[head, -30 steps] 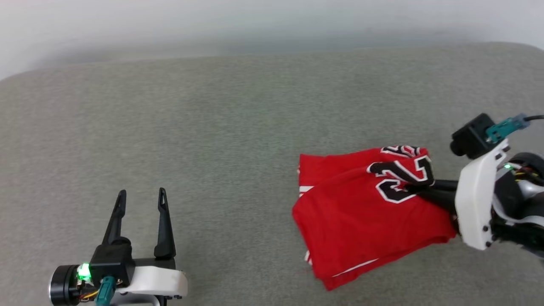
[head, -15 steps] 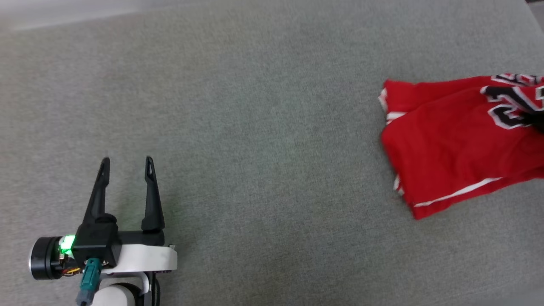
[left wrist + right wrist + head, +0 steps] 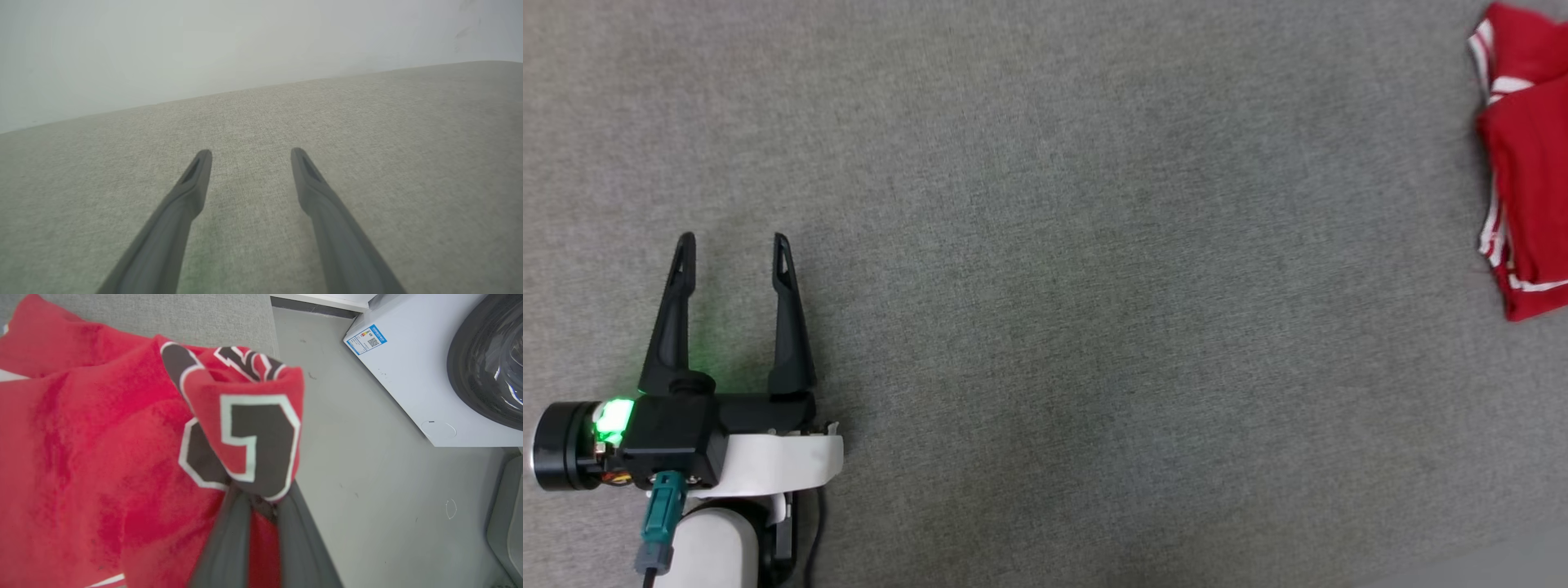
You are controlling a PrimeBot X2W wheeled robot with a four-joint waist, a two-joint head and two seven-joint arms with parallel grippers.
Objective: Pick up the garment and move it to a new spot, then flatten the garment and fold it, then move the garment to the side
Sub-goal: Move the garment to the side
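Left pincer (image 3: 734,242) spread wide, lower left — garment (image 3: 1531,163) at right edge.

Head cam has swung & dipped over the last sec, so the whole view shifted. The grey woven fabric surface (image 3: 1045,327) now reaches the 12 o'clock edge, where a pale wall band sat before. The red jersey T-shirt w/ white striped trim (image 3: 1523,163), earlier approx 4 o'clock near centre, is now at 2 o'clock, cut by the frame edge. The gap btwn shirt & left pincer (image 3: 734,241) is far wider than the cam shift alone gives, so the shirt has gone toward 3 o'clock relative to it. Left pincer's in-frame pos crept up, 7 to 8 o'clock.
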